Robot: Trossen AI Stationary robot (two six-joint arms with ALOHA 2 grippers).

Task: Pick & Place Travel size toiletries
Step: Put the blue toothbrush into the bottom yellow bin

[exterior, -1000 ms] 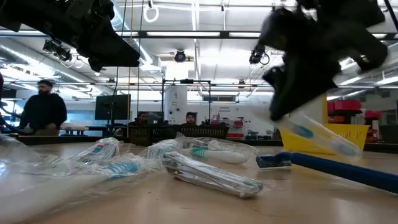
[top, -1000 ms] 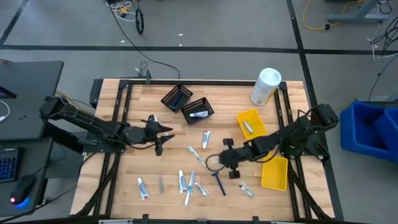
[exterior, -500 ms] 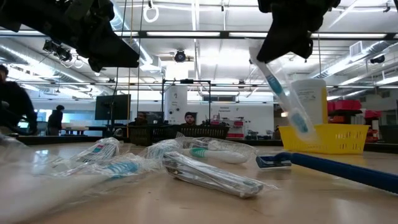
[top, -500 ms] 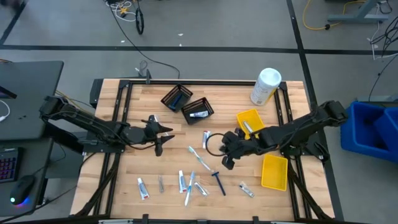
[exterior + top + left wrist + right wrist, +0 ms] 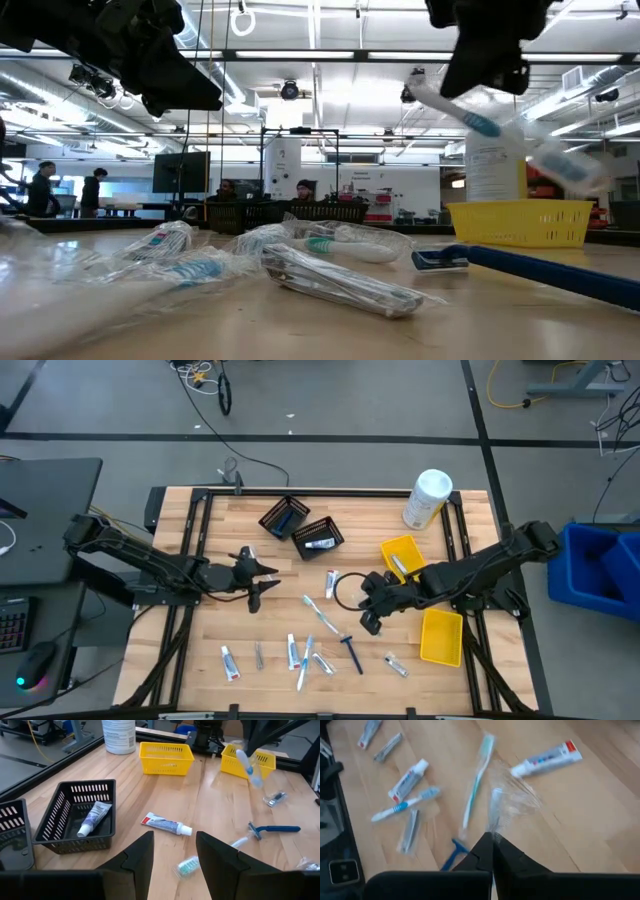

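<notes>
**Right pincer carrying a wrapped toothbrush above the surface**

The right pincer (image 5: pixel 368 622) is closed on 1 wrapped toothbrush (image 5: pixel 500 127), held by 1 end and clear of the surface (image 5: pixel 280 560); in the low view the brush hangs tilted in its clear sleeve, in line with the farther yellow bin; in the right wrist view the jaws meet on the wrapper, with the brush pointing away. The left pincer (image 5: pixel 172 855) waits over the left half of the surface, jaws apart and holding nothing. Other toiletries lie loose on the surface: a toothpaste tube (image 5: pixel 166 824), a blue razor (image 5: pixel 272 828) and a second toothbrush (image 5: pixel 320 612); 1 tube (image 5: pixel 94 818) already lies in a black mesh basket (image 5: pixel 75 815).

Judged step: transport to a container; which one is meant cannot be told. To do it well, keep the grip firm, since the hold appears to be on slippery wrapper; move at a level height so the dangling end clears the bin wall; let the swing settle over the opening; lower the free end inside before parting the jaws.
</notes>
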